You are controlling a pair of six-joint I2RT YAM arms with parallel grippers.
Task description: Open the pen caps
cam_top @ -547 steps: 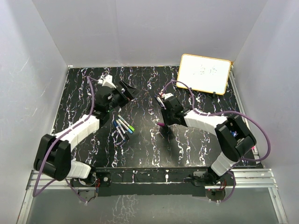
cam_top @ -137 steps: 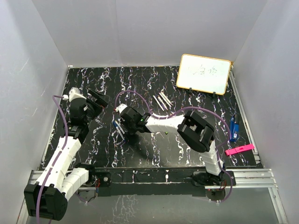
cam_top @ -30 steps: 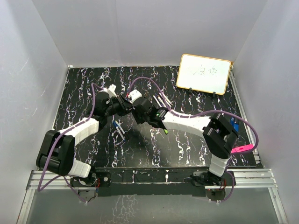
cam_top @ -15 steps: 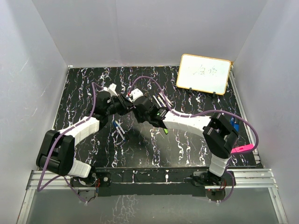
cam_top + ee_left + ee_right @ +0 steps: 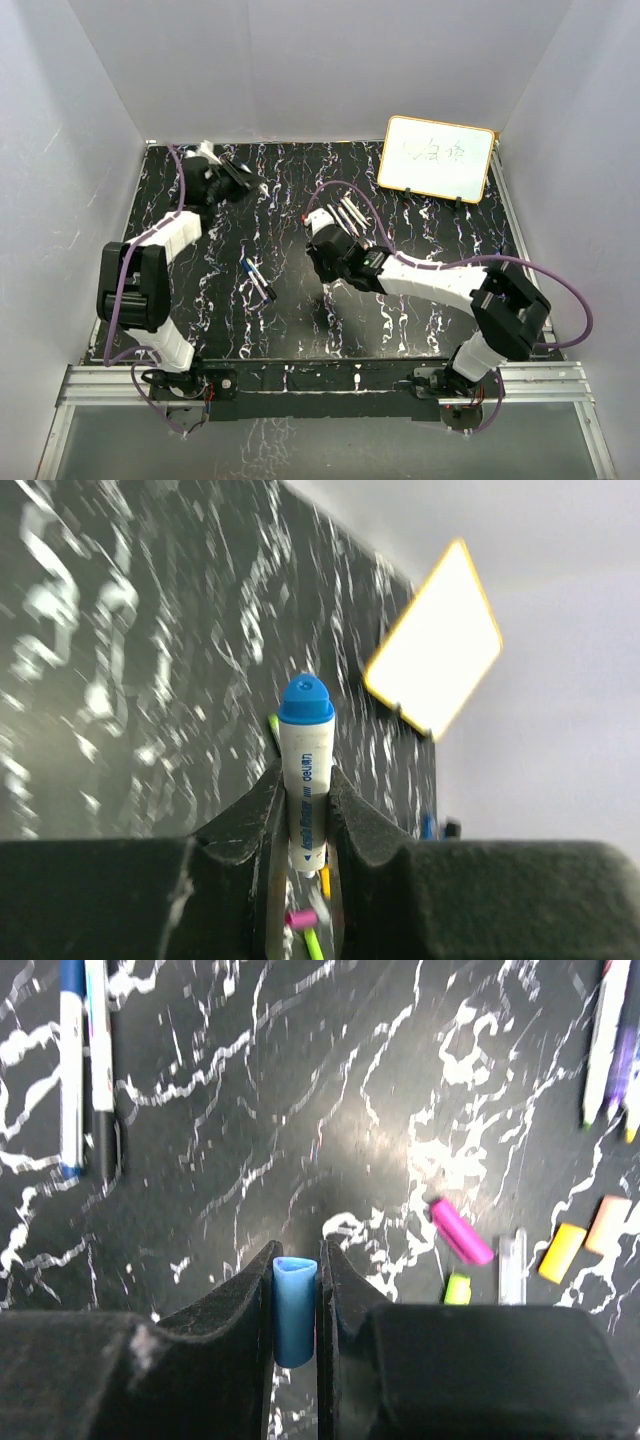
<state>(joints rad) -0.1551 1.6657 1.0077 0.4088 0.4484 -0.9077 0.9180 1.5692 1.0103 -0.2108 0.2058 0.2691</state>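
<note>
Plain white walls (image 5: 300, 70) enclose a black, white-veined tabletop (image 5: 290, 330) under even light.

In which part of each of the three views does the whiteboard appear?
Top external: whiteboard stands propped at the far right corner of the table.
Left wrist: whiteboard at upper right, beyond the held pen, tilted in the picture.
Right wrist: not in it.
Shared landmark: the black marbled table, seen in all three views.

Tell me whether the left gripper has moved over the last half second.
Yes. The left gripper has pulled leftward and toward the table's far edge, farther from the whiteboard, holding a pen.
</note>
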